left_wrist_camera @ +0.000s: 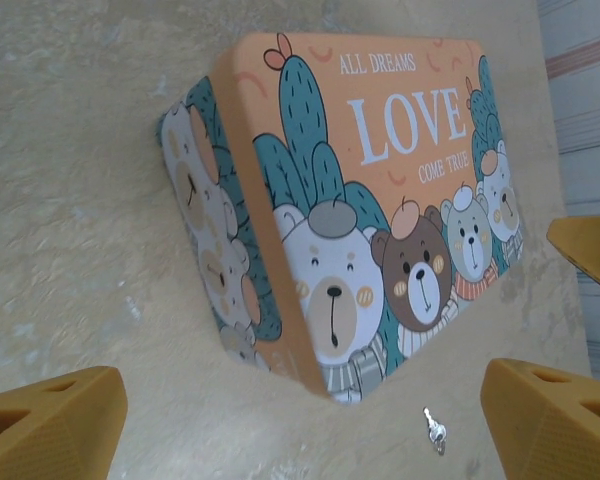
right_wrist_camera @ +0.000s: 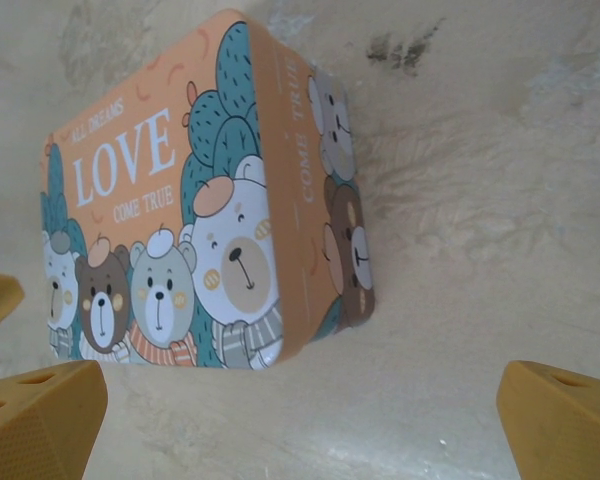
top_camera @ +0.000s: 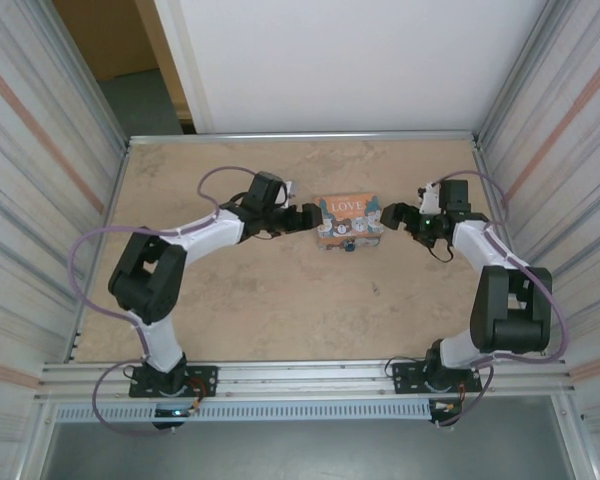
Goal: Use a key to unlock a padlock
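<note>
An orange "LOVE" box (top_camera: pixel 346 216) with cartoon bears lies flat mid-table, also seen as the box (left_wrist_camera: pixel 380 170) and the box (right_wrist_camera: pixel 180 190). A tiny silvery key (left_wrist_camera: pixel 435 431) lies on the table just off the box's front corner. A small dark speck (top_camera: pixel 349 245) at the box's front edge may be the padlock; it is too small to tell. My left gripper (top_camera: pixel 309 218) is open just left of the box, its orange fingers (left_wrist_camera: pixel 50 420) wide apart with nothing between them. My right gripper (top_camera: pixel 391 216) is open just right of the box, fingers (right_wrist_camera: pixel 565 420) spread.
The beige table (top_camera: pixel 280 300) is walled by pale striped panels (top_camera: pixel 40 180) on both sides and a metal rail (top_camera: pixel 300 372) at the near edge. The right gripper's finger (left_wrist_camera: pixel 590 250) shows beyond the box from the left wrist.
</note>
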